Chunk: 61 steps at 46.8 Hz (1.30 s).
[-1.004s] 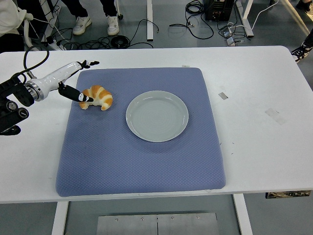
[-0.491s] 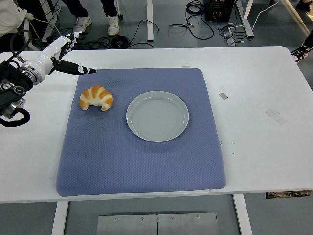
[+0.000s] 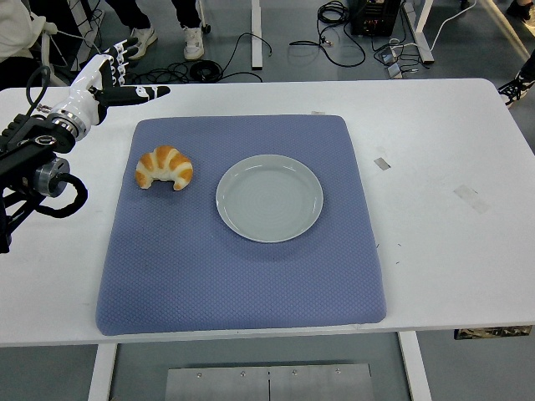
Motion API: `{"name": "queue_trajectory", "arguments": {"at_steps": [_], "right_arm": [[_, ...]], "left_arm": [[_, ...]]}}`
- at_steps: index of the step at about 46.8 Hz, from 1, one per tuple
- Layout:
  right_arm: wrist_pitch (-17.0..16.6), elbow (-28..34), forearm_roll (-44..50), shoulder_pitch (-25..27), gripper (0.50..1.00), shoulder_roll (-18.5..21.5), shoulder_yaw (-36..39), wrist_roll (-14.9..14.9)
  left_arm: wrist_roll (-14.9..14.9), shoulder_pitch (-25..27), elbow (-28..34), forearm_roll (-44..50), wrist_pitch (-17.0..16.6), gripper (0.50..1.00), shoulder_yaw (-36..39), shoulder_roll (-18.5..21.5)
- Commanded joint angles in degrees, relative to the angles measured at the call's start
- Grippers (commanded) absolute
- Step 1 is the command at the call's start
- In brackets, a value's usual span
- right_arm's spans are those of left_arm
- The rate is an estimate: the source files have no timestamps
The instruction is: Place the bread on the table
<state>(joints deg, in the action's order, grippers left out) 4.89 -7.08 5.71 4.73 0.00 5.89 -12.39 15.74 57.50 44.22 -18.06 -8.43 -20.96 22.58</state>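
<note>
The bread, a golden croissant (image 3: 165, 168), lies on the blue mat (image 3: 242, 267) at its left side, just left of the grey plate (image 3: 269, 198). My left hand (image 3: 117, 75) is raised over the table's far left corner, well behind the croissant and apart from it. Its fingers are spread and hold nothing. The right arm is out of view.
The white table (image 3: 443, 167) extends right of the mat, with small tape marks (image 3: 381, 163) on it. A person's feet (image 3: 140, 40) and cables show on the floor beyond the far edge.
My left hand has let go of the croissant and drawn back and up to the far left. The croissant stays on the mat.
</note>
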Motion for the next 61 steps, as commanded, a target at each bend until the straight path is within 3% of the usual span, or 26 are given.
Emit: {"name": "queue_trajectory", "arguments": {"at_steps": [1,11,28,32,45,61], "right_arm": [[0.03,0.05,0.00,0.02,1.000,0.00,-0.01,0.00],[0.03,-0.03,0.00,0.02,1.000,0.00,-0.01,0.00],[0.03,-0.03,0.00,0.02,1.000,0.00,-0.01,0.00],[0.03,-0.03,0.00,-0.07,1.000,0.00,-0.01,0.00],[0.03,-0.03,0.00,-0.07,1.000,0.00,-0.01,0.00],[0.03,-0.03,0.00,0.02,1.000,0.00,-0.01,0.00]], "left_arm": [[-0.01,-0.02,-1.77,0.21,0.08,0.981,-1.62,-0.87],[0.61,-0.11,-6.08,0.21,0.34,0.983,-3.38,-2.54],[1.48,-1.43,-6.25,5.31,5.61,0.983,-6.46,-4.83],[2.71,-2.39,-6.34,6.19,8.42,0.983,-7.69,-5.01],[2.72,-4.50,-6.43,7.15,17.03,0.983,-14.54,-5.01],[2.63,-5.73,-11.44,16.12,23.72,0.983,-17.71,-6.59]]}}
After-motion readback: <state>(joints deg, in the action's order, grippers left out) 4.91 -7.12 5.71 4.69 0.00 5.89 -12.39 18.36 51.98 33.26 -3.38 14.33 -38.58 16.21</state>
